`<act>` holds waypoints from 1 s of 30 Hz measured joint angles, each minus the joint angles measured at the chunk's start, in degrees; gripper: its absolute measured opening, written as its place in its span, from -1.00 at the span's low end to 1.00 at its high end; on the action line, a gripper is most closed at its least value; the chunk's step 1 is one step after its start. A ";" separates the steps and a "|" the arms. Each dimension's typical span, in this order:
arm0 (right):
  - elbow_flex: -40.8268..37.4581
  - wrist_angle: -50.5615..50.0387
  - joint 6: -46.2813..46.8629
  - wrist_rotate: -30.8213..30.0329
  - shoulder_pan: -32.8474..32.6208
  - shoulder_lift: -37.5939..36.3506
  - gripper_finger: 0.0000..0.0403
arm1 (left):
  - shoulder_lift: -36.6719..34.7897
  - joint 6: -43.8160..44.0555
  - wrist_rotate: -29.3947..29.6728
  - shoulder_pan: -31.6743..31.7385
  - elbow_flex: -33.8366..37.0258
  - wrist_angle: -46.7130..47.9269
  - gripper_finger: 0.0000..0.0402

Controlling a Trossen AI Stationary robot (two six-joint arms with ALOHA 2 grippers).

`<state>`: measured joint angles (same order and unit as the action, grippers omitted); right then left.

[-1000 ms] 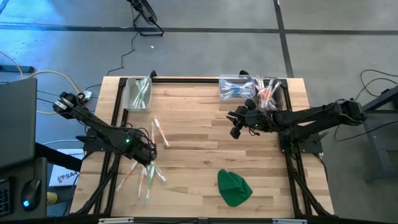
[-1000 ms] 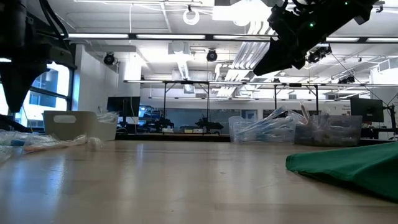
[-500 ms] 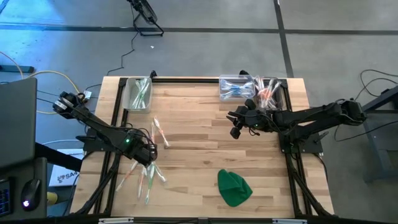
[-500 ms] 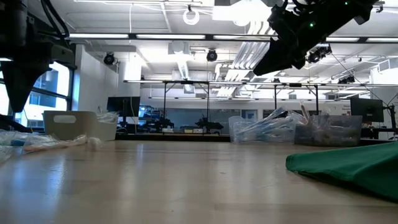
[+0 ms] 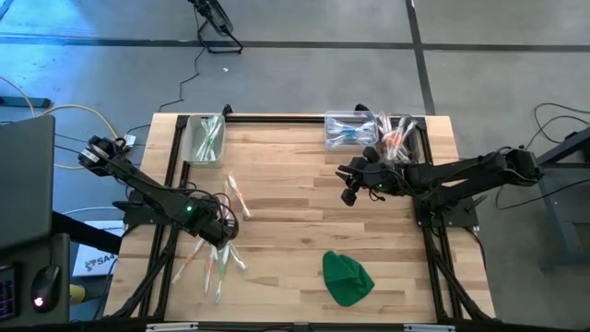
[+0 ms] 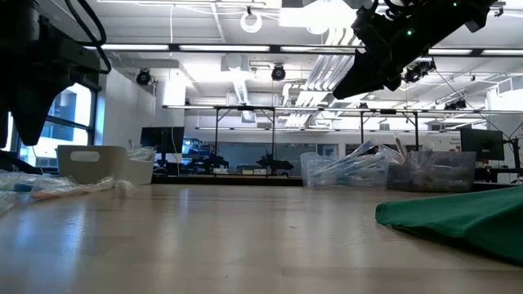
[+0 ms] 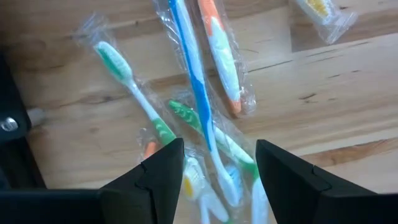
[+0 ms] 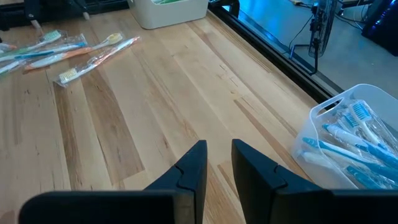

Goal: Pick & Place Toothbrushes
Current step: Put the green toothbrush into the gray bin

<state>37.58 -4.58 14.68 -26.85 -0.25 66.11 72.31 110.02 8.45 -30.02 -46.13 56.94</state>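
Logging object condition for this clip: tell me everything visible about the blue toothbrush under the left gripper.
The blue toothbrush is a slim stick with a blue handle fading to white, sealed in a clear crinkled plastic wrapper. It lies flat on the wooden table in a loose pile, crossing over a green toothbrush and running beside an orange toothbrush. One end reaches between the open jaws of the left gripper, which hovers above; whether they touch it cannot be told.
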 joint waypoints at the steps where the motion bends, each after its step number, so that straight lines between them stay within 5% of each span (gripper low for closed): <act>1: 0.00 0.00 0.00 0.00 0.00 0.00 -0.67 | 0.00 -0.32 0.02 0.00 0.00 0.10 -0.02; 17: 0.00 0.00 0.01 0.00 0.00 0.00 -0.67 | 0.00 -2.18 2.64 0.02 0.00 -0.43 -0.02; 30: 0.00 0.00 -0.01 0.00 0.00 0.00 -0.67 | 0.23 15.08 2.41 0.02 0.00 8.19 -0.03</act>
<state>37.58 -4.58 14.68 -26.85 -0.25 66.11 72.55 125.10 10.85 -30.00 -46.13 65.13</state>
